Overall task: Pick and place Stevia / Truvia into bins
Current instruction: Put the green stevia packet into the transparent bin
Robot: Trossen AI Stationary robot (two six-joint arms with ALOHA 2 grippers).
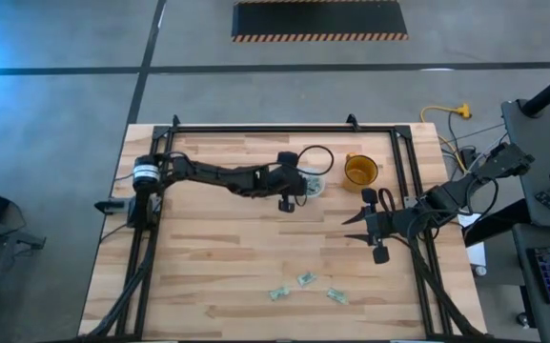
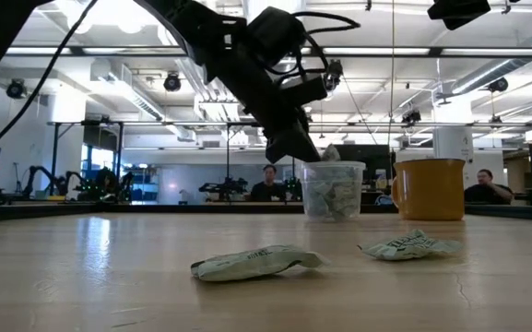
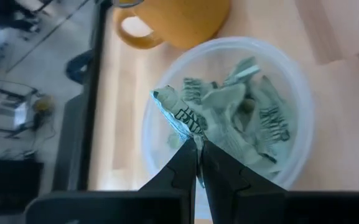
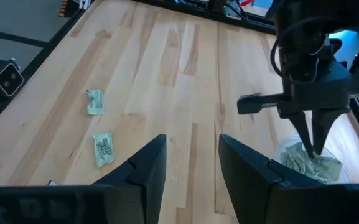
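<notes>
Three loose sachets (image 1: 306, 280) lie in a short row on the wooden table (image 1: 217, 248) at its near edge, well apart from both arms; the low view shows two of them crumpled on the boards in front, and the right wrist view catches two of the three lying flat. Far back, right of the table's middle, stands the translucent cup (image 3: 291, 112), already holding a heap of pale green and white sachets. Just to its right, nearly touching, is the orange cup (image 1: 360, 171) with its handle. Reaching in from the left side, the left arm hangs its left gripper (image 3: 198, 163) directly over the translucent cup, fingers pressed together and pinching one held sachet (image 3: 178, 112) by its lower end, so the packet sticks up above the pile inside. From the low view that gripper points steeply down at the cup's rim, and the right wrist view shows its tips at the mouth of the cup. Over at the right edge of the table, the right gripper (image 1: 365, 218) waits above bare wood, its two dark fingers (image 4: 143, 165) spread apart with nothing between them, facing left across the boards toward the loose packets.
</notes>
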